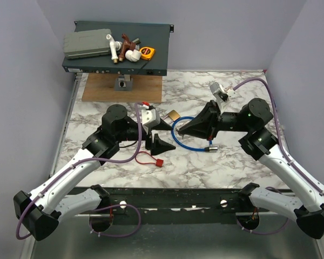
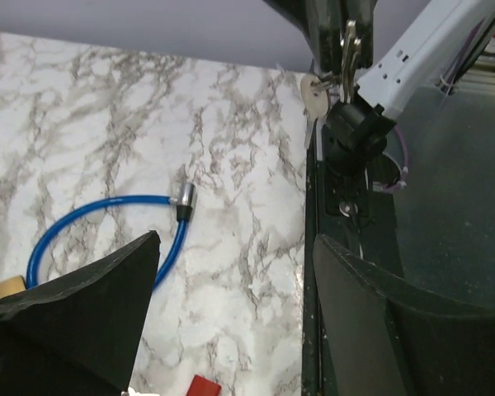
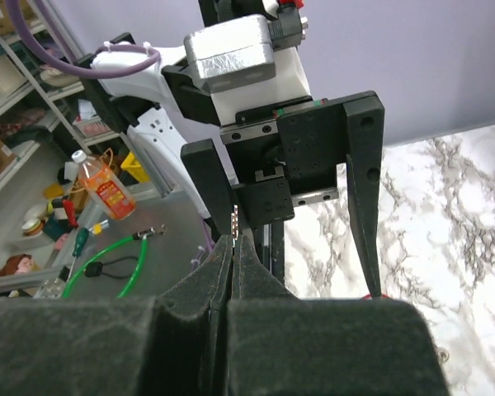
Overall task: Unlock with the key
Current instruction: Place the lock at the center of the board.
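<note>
Red body (image 1: 158, 162) and cord (image 1: 144, 155) mark a small cable lock, lying on the marble (image 1: 232, 167) just on the near side of your left gripper (image 2: 235, 239), whose jaws stand apart and empty; your right gripper (image 3: 233, 252) is pressed together on the key. Close the left gripper on the key that the right one holds up. No bin shows; the rear shelf (image 1: 156, 43) carries a grey case (image 1: 86, 44) and pipe fittings (image 1: 130, 55).

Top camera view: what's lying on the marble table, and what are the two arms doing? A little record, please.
key: metal, held above the table in the right gripper
blue cable lock: looped on the table
brass padlock: just beyond the loop
left gripper: open, empty, near the key
right gripper: shut, tip over the loop
</note>
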### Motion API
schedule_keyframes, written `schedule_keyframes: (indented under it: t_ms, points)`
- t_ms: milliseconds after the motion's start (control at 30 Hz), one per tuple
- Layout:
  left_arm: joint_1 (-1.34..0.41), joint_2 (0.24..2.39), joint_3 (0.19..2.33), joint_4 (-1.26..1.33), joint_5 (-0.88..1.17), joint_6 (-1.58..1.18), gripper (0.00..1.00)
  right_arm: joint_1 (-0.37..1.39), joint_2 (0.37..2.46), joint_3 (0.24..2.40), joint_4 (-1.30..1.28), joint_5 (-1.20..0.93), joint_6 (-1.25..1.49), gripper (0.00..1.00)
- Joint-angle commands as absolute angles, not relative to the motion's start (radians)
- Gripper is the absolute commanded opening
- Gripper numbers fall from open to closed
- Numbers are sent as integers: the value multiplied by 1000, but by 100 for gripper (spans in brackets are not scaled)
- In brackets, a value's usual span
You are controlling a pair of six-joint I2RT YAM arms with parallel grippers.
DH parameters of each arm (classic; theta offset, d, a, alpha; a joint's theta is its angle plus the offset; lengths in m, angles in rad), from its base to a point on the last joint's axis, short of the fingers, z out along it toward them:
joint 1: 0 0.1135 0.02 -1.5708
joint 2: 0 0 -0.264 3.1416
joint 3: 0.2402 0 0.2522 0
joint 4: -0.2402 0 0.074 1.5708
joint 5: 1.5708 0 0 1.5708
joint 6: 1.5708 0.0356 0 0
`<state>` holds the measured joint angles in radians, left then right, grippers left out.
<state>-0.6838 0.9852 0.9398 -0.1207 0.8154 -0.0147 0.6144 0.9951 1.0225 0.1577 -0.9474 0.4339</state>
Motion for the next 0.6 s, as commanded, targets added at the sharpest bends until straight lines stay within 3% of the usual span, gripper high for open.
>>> schedule_keyframes:
  t_ms: [0, 300, 567]
  points:
    - [-694, 960, 962, 55, 745, -98, 72, 620, 1008, 984, 370, -942, 575, 1]
    - [-769, 945, 983, 54, 658, -18, 68, 620, 1029, 929, 538, -866, 675, 1]
    - [-791, 966, 991, 121, 542, -13, 53, 620, 1039, 906, 604, -819, 721, 1]
